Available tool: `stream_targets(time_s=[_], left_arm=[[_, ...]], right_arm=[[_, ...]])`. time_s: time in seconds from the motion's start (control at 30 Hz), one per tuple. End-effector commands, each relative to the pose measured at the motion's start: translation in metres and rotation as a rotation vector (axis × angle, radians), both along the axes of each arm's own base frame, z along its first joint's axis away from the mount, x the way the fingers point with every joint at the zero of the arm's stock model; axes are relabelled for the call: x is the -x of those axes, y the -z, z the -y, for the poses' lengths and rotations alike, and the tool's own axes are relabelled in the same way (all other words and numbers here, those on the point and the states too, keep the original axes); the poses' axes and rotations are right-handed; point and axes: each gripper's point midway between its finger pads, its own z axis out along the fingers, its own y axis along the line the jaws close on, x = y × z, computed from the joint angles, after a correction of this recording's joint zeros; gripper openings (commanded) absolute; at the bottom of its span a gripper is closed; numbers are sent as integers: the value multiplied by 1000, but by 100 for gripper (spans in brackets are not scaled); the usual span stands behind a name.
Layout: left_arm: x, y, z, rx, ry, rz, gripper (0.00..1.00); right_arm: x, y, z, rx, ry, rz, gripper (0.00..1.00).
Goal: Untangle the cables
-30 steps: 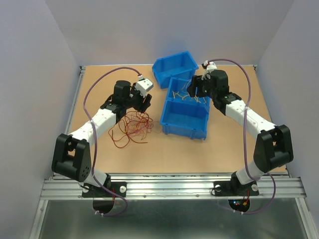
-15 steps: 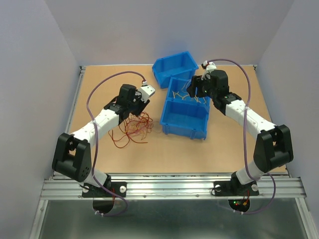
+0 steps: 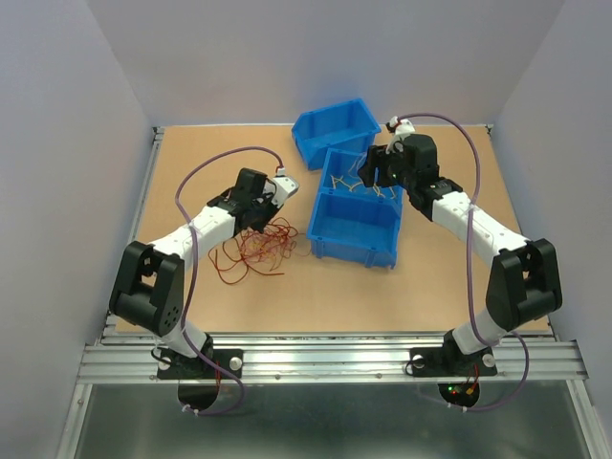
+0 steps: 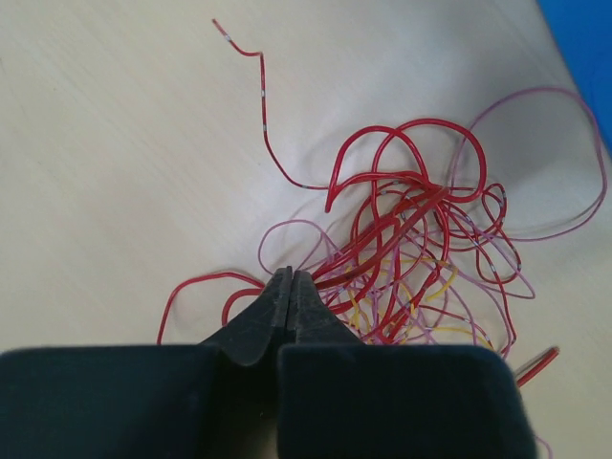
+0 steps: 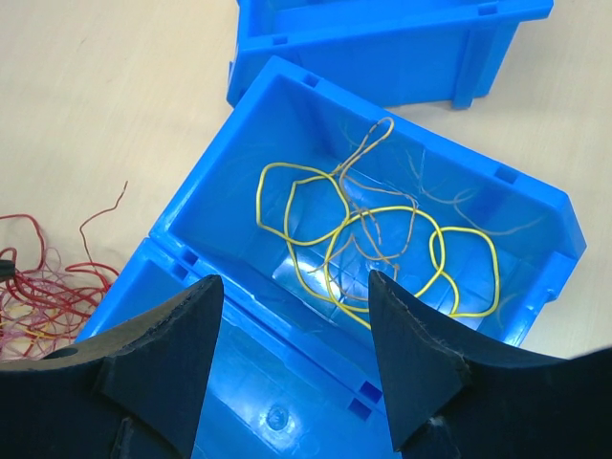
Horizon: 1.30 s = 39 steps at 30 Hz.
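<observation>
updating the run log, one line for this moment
left gripper: shut on red cables | right gripper: open above bin with yellow cables | red cables: tangled

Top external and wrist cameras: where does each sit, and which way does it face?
Top external: above, behind the bases, facing down at the wooden table; both arms show.
Left wrist: looks down past shut left gripper at thin red tangled cables.
Right wrist: looks past open right gripper into blue plastic bin.
Shared: both wrist views show the red tangle.
</observation>
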Motion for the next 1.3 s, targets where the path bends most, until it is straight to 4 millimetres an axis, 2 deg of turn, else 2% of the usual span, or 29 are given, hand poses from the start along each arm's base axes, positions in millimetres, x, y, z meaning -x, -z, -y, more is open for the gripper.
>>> stream_targets(time_s=[0.0,0.17,0.23,0.27,0.3,0.33,0.4,0.5,0.73,0.97,1.2,1.27], left_arm=[[-2,-9,3,13,22,9,0],[-4,-22,4,39,18,49,0],[-5,-35,4,65,12,86,0],[-5,-39,5,82,20,93,3],[-6,-43,6,97,25,102,13],[-4,-51,6,117,30,116,31],[0,-61,9,158,68,134,46],[10,-60,15,175,130,120,54],[8,-34,31,135,194,62,56],[15,-29,59,135,293,88,57],[13,5,56,49,276,34,52],[9,8,55,34,262,31,51]], right_arm=[[-4,-1,-4,-11,-9,23,68],[-3,-2,-6,-15,-22,24,68],[-1,-2,-9,-19,-42,26,68],[-1,-3,-10,-22,-51,27,68],[0,-3,-13,-25,-67,27,68],[0,-3,-14,-27,-71,29,68],[0,-3,-15,-30,-75,30,68],[-1,-2,-14,-25,-72,29,68],[0,-4,-16,-32,-81,33,68],[0,-3,-16,-30,-82,34,68],[-1,-2,-16,-28,-84,33,68],[0,-3,-16,-28,-85,37,68]])
